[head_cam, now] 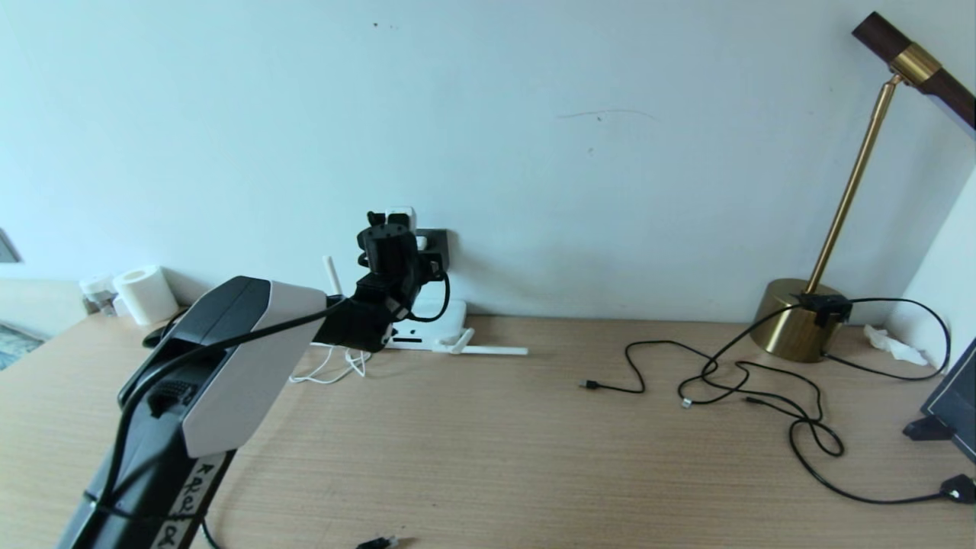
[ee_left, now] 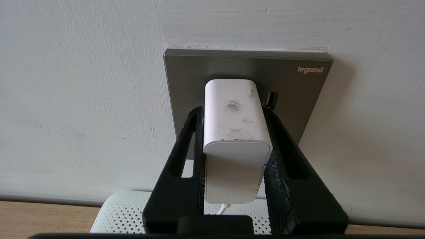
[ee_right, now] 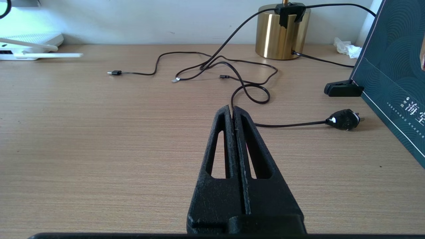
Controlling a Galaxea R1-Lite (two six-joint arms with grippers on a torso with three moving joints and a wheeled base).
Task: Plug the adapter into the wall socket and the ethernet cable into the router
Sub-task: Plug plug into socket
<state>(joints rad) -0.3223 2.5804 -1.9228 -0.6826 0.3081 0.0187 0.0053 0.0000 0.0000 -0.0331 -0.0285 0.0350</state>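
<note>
At the centre of the left wrist view, the left gripper (ee_left: 235,113) is clamping the adapter (ee_left: 236,132) between its two black fingers (ee_left: 191,139), one pressing each side of the white block. Its far end is sitting against the wall socket (ee_left: 298,96), a dark-grey plate that is showing bare margin above the adapter and toward the plate's right edge, where a small port is lying just beside one finger. A thin white cord is hanging from the adapter's near end, above the perforated top of the router (ee_left: 123,212), which is lying on the desk (head_cam: 488,457) against the wall below the socket. Left of centre in the head view, the left arm is reaching up from the lower left corner to the wall. Wide bare desk is stretching through the middle, while thin black cables (head_cam: 732,381) and a brass lamp (head_cam: 797,328) are crowding the right. The ethernet cable (head_cam: 377,543) is peeking over the bottom edge. The right gripper (ee_right: 232,111) is hovering over the desk with fingers pressed together.
</note>
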